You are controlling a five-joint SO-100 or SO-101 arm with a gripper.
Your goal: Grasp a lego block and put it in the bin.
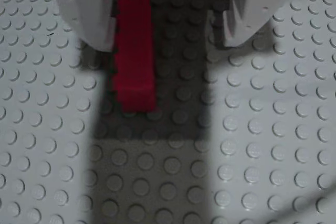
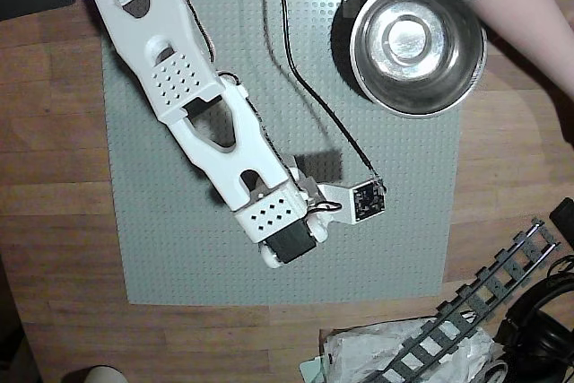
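Note:
In the wrist view the red lego block (image 1: 135, 51) lies lengthwise on the grey studded baseplate (image 1: 273, 129), in the gripper's shadow. My gripper (image 1: 165, 43) is open and low over the plate. Its white fingers (image 1: 86, 14) stand on either side of the block. The block sits close against the left finger, with a wide gap to the right one. In the overhead view the white arm (image 2: 224, 132) reaches to the plate's lower middle and hides both gripper and block. The bin, a shiny steel bowl (image 2: 375, 51), stands empty at the plate's top right corner.
A person's arm (image 2: 529, 15) in a dark sleeve reaches in beside the bowl at the top right of the overhead view. A grey toy track (image 2: 484, 298), a plastic bag and cables lie off the plate at the bottom right. The plate (image 2: 404, 186) rests on a wooden table.

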